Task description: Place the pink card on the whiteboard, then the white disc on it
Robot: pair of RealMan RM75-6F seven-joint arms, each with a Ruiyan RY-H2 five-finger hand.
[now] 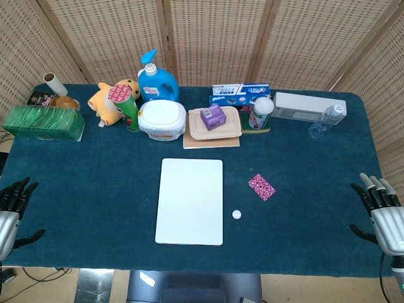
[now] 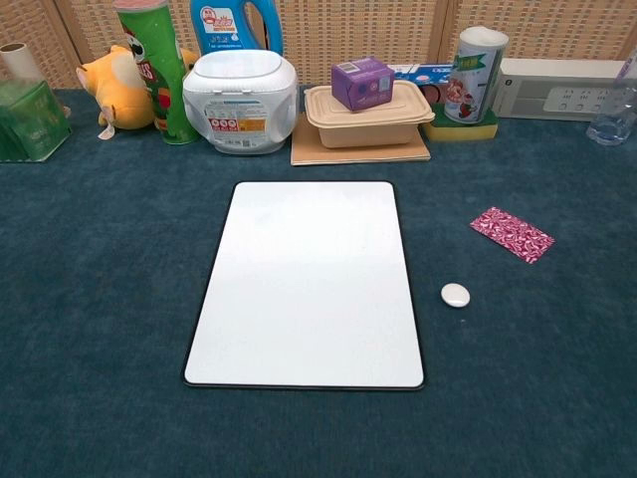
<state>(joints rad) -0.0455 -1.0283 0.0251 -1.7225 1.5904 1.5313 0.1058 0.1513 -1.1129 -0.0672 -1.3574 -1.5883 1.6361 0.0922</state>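
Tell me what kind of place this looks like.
Probably a staged robot test setup, not a home: a blue-covered table, wicker screens behind it, and assorted household goods lined up behind a whiteboard.

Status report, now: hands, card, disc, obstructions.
Left hand and right hand open at table edges. Pink card and white disc on cloth, right of bare whiteboard. Path unobstructed.

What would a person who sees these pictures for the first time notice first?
First the big whiteboard, lying flat and bare in the middle of the dark blue table. Just to its right lie the small white disc and, further back, the pink card. Both hands, left hand and right hand, wait empty at the table's near corners.
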